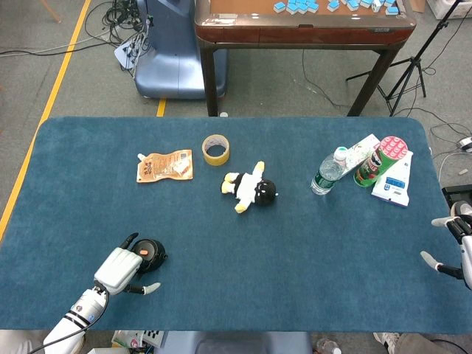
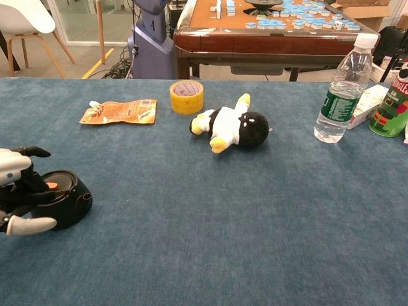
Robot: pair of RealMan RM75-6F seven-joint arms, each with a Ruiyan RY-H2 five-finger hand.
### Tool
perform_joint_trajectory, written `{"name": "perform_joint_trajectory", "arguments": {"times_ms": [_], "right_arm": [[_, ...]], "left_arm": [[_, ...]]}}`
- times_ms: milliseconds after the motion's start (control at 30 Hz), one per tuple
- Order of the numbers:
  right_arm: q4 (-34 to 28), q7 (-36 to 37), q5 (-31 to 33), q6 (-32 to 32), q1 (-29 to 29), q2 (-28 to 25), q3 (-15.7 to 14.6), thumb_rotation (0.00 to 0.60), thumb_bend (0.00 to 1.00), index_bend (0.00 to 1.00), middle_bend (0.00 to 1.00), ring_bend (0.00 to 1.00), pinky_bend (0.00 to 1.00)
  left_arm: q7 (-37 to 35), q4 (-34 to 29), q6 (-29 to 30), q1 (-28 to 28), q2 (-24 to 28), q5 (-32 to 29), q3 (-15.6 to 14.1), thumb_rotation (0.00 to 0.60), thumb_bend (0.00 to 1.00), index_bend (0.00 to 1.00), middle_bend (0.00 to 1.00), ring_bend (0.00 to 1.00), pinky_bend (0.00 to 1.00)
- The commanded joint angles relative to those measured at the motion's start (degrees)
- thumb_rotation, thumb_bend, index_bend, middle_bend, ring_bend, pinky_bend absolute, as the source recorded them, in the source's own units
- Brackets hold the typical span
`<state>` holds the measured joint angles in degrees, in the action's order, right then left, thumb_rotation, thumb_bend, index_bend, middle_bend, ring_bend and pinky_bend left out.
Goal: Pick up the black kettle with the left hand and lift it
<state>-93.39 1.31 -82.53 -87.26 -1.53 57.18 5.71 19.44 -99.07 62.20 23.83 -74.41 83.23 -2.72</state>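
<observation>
The black kettle [image 1: 150, 252] [image 2: 65, 197], small and round with an orange button on its lid, sits on the blue table [image 1: 310, 243] near the front left corner. My left hand [image 1: 121, 266] [image 2: 15, 189] is against the kettle's left side. Its dark fingers curl round the handle side and its white thumb lies low in front, so it grips the kettle. The kettle's base looks to be down on the cloth. My right hand [image 1: 458, 245] hangs at the table's right edge with its fingers apart and nothing in it; the chest view does not show it.
A penguin plush [image 1: 251, 187] [image 2: 232, 125] lies mid-table. Behind it are a yellow tape roll [image 1: 216, 150] [image 2: 186, 96] and an orange pouch [image 1: 164, 165] [image 2: 119, 111]. A water bottle [image 1: 327, 172] [image 2: 340, 89], a green can [image 1: 380, 160] and boxes stand at the right.
</observation>
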Motion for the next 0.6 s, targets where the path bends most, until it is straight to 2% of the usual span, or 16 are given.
{"name": "perform_joint_trajectory", "arguments": {"times_ms": [33,133,333,433,533,600], "right_arm": [[0.1,0.1,0.1,0.0,0.0,0.1,0.0,0.600,0.15,0.35,0.36,0.22,0.21],[0.3,0.3,0.1,0.0,0.0,0.1,0.1,0.600,0.15,0.35,0.36,0.22,0.21],[0.6,0.8,0.2,0.1,0.0,0.3,0.2,0.600,0.15,0.35,0.36,0.22,0.21],[0.9,1.0,0.3,0.3,0.0,0.5,0.2,0.600,0.15,0.35,0.36,0.22,0.21],[1.1,1.2,0.3,0.3,-0.1,0.6,0.3,0.600,0.15,0.35,0.36,0.22,0.21],[1.3,1.3,0.4,0.3,-0.1,0.6,0.3,0.600,0.15,0.35,0.36,0.22,0.21]], "left_arm": [[-1.4,0.0,1.1,-0.1,-0.1,0.2,0.8,0.158,0.17,0.81,0.91,0.75,0.02],[-3.4,0.1,2.5,-0.4,-0.5,0.0,2.0,0.129,0.15,0.85,0.95,0.80,0.02],[-5.5,1.4,5.6,-0.9,-2.5,-0.7,4.3,0.117,0.15,0.91,1.00,0.87,0.02],[-6.6,1.7,6.6,-1.1,-3.6,-1.4,5.3,0.150,0.15,0.94,1.00,0.89,0.02],[-6.6,1.6,7.4,-1.2,-3.9,-2.1,6.1,0.247,0.15,0.95,1.00,0.90,0.02],[-6.4,1.6,8.1,-1.4,-4.2,-2.6,6.7,0.264,0.15,0.96,1.00,0.91,0.02]]}}
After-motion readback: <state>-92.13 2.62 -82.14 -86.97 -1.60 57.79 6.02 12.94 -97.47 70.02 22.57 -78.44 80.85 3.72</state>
